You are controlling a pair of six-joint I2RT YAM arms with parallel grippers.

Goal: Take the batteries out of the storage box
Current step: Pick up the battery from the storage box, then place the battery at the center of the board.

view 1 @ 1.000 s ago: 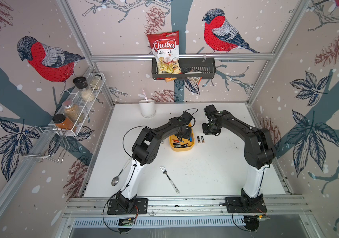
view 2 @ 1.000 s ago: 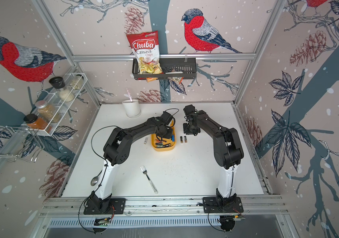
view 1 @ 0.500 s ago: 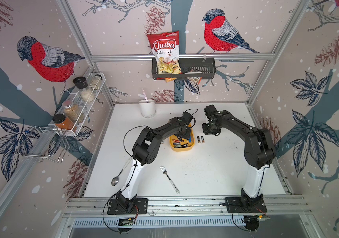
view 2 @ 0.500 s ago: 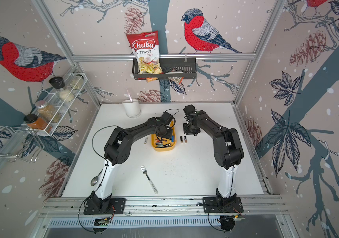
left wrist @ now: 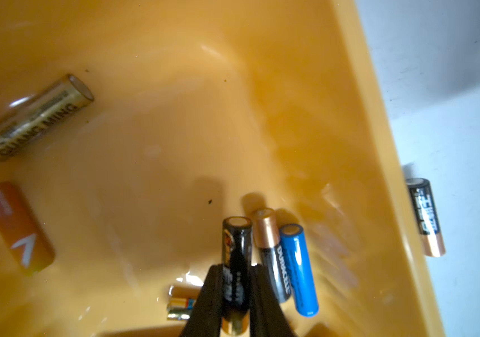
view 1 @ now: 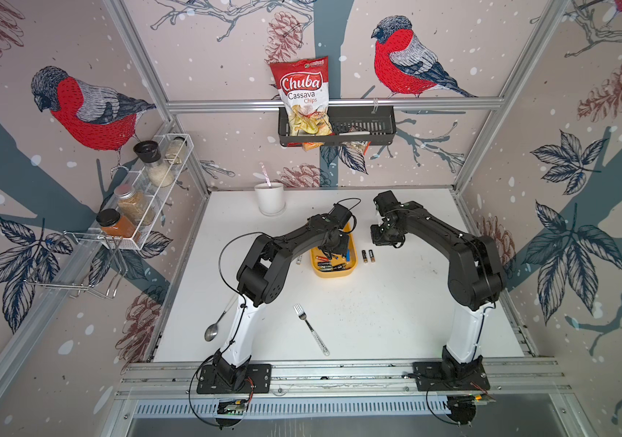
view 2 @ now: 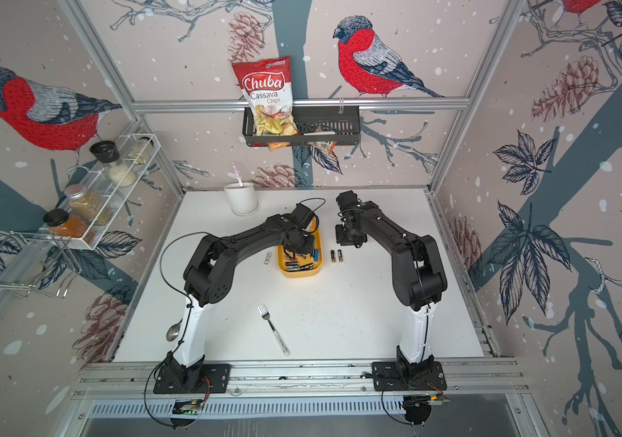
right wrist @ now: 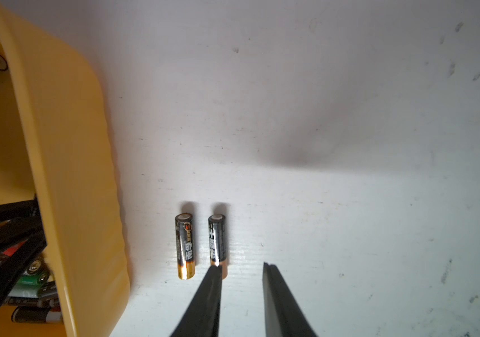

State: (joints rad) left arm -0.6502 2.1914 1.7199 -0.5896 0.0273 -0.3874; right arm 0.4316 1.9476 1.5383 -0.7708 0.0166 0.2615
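Observation:
The yellow storage box (view 1: pixel 334 273) (view 2: pixel 299 273) sits mid-table with several batteries in it. My left gripper (left wrist: pixel 235 267) reaches down into the box (left wrist: pixel 174 116) and is shut on a black battery (left wrist: pixel 236 242). A Duracell battery (left wrist: pixel 272 253) and a blue one (left wrist: pixel 298 268) lie right beside the held one. A gold battery (left wrist: pixel 34 119) and a red one (left wrist: pixel 17 227) lie farther off. My right gripper (right wrist: pixel 243 265) hovers open over the table, right of the box (right wrist: pixel 66 175), with nothing between its fingers. Two black batteries (right wrist: pixel 185 245) (right wrist: pixel 217 242) lie just by it.
One battery (view 1: pixel 299 259) lies on the table left of the box. A white cup (view 1: pixel 270 198) stands at the back, and a fork (view 1: pixel 311 329) and spoon (view 1: pixel 216 325) lie near the front. A black wall basket (view 1: pixel 362 126) and a wire rack (view 1: pixel 146 189) hang on the walls.
My left gripper's jaws have closed onto the black battery inside the box. Both arms have stayed about where they were.

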